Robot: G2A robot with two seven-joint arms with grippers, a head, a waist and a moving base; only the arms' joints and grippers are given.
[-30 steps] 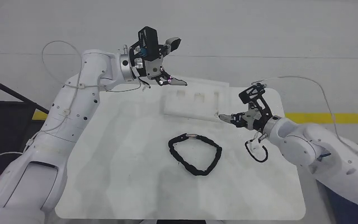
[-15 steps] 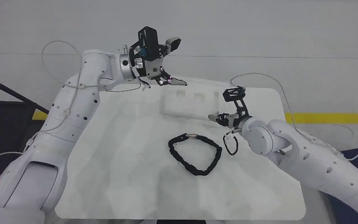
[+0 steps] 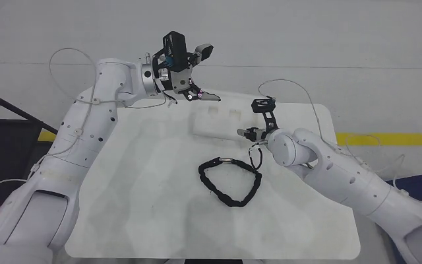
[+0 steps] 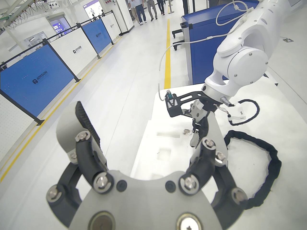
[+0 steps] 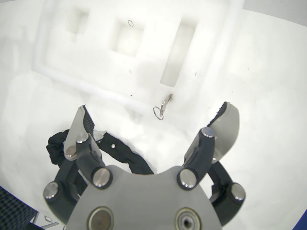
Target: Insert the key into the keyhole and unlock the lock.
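Note:
A black chain lock lies in a loop at mid-table, its silver lock body on the far side. The small key with its ring stands stuck in the white foam tray, just below the long slot. My right gripper hovers open right over the key, fingers to either side and apart from it, at the tray's front right corner. My left gripper is held high behind the table, open and empty. From there it sees the right gripper, the key and the chain.
The foam tray has three empty recesses and sits at the back of the white table. A yellow floor line runs past the table's right side. Bare tabletop lies to the left and in front of the chain.
The right arm has moved a short way left and down, from beside the foam tray's front right corner to over it. The left arm and the chain lock have stayed put.

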